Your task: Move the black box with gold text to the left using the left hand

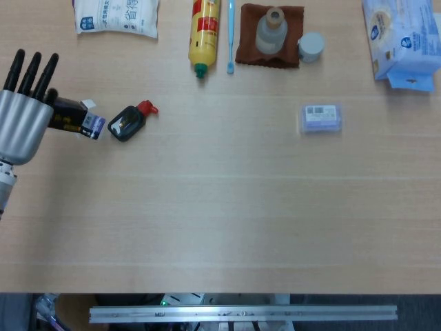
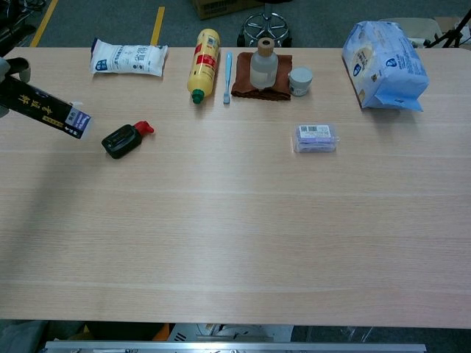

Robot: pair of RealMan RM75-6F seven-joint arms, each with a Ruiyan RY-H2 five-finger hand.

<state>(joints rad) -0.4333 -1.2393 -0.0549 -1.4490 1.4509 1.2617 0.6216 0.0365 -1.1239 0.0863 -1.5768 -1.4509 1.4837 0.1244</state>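
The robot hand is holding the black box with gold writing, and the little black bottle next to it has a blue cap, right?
Not quite. The robot hand does hold the black box with gold writing, but the little black bottle beside it has a red cap, not a blue one. The head view shows it clearly, and the chest view agrees.

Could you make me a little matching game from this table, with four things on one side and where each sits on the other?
Things:
1. black box with gold text
2. clear bottle
3. small black bottle with red cap
4. purple packet

Places:
A. lying alone on bare wood, right of centre
B. standing on the brown cloth
C. held in the left hand at the table's left edge
D. lying just right of the held box

Pairs: 1-C, 2-B, 3-D, 4-A
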